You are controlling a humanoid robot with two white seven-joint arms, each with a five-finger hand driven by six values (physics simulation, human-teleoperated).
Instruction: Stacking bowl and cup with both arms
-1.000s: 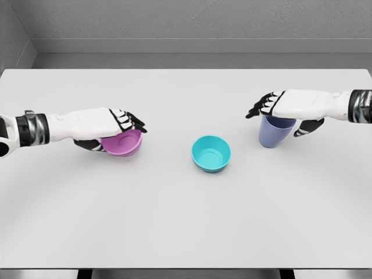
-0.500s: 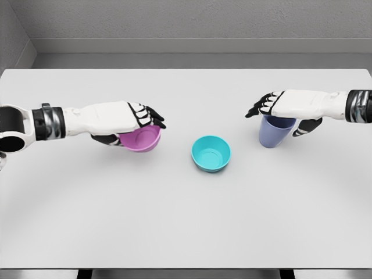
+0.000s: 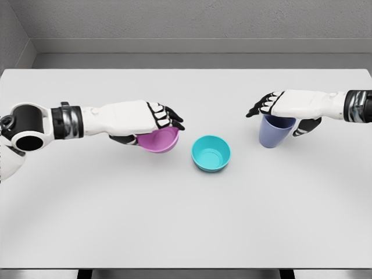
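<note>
My left hand [image 3: 152, 125] is shut on a pink bowl [image 3: 160, 141], gripping its rim from above, just left of a teal bowl [image 3: 211, 153] that sits upright at the table's middle. At the right, my right hand [image 3: 279, 110] is wrapped over the top of a blue-purple cup [image 3: 274, 132], with the thumb down its right side. The cup stands upright on the table.
The white table [image 3: 186, 215] spans the view, with its front edge near the bottom. A grey wall runs along the back.
My left hand has carried the pink bowl to the right, toward the teal bowl. The right hand and the cup have stayed in place.
</note>
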